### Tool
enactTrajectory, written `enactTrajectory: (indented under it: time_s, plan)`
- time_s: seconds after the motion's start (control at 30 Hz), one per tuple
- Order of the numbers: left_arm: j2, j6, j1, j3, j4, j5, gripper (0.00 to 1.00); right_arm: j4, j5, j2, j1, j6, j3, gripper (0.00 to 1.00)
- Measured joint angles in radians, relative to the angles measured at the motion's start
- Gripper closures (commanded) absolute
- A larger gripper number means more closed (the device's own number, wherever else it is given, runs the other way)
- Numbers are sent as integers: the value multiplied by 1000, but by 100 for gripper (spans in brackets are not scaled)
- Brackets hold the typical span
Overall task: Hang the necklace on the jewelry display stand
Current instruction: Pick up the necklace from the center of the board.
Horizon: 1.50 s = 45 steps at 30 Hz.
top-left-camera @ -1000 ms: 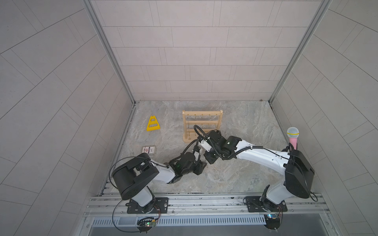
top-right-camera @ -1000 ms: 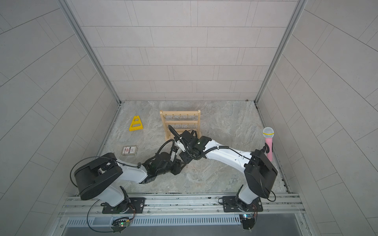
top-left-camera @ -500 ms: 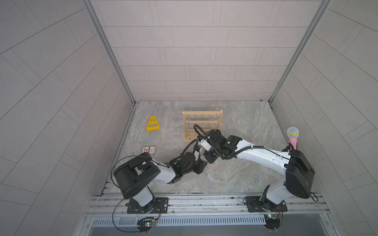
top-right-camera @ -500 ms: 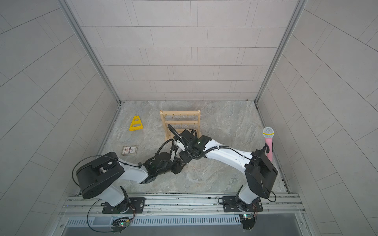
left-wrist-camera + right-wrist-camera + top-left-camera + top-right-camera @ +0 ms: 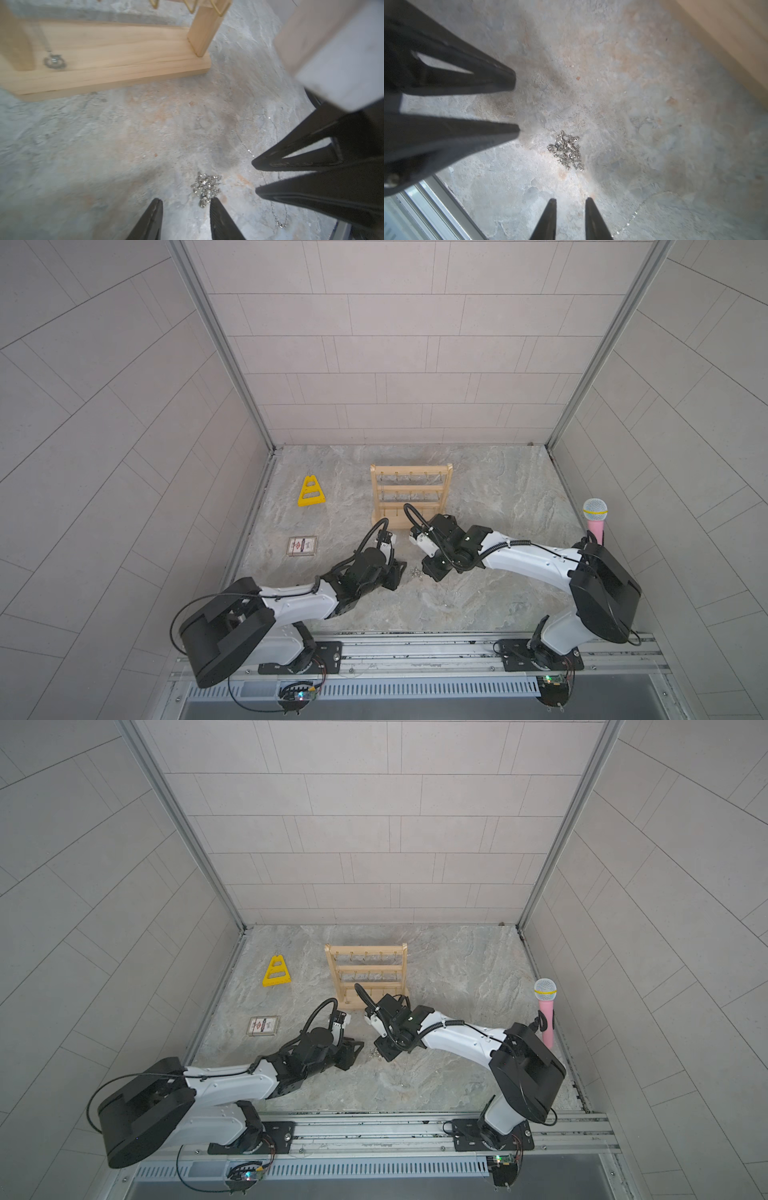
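The necklace lies in a small silvery heap on the bench, near the middle. It is on the near side of the jewelry display stand, which stands upright. The left claw is just left of the heap, jaws parted and holding nothing. The right claw is just right of it, jaws slightly apart and also empty. A thin chain strand lies by the right claw; whether it joins the heap I cannot tell.
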Motion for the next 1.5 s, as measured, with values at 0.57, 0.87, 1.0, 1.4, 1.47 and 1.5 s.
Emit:
enactTrajectory:
  time_s: [0.57,0.87,1.0,1.4,1.47,1.5]
  plan:
    - [-168,-46,141,-16,-192,-8,58,75,81,171,40,-25,34,63]
    - [-183,-46,150,-18,-212,5,58,88,106,204,54,-32,66,86]
    - [-188,-45,157,-18,-217,11,58,86,108,204,59,-31,66,94]
    - [-180,-46,161,-18,-227,42,58,46,114,164,64,-31,66,100]
    - [-168,-45,161,-17,-228,56,59,39,113,145,65,-31,67,100]
    - [-163,-45,161,-16,-229,63,58,36,113,137,65,-31,67,100]
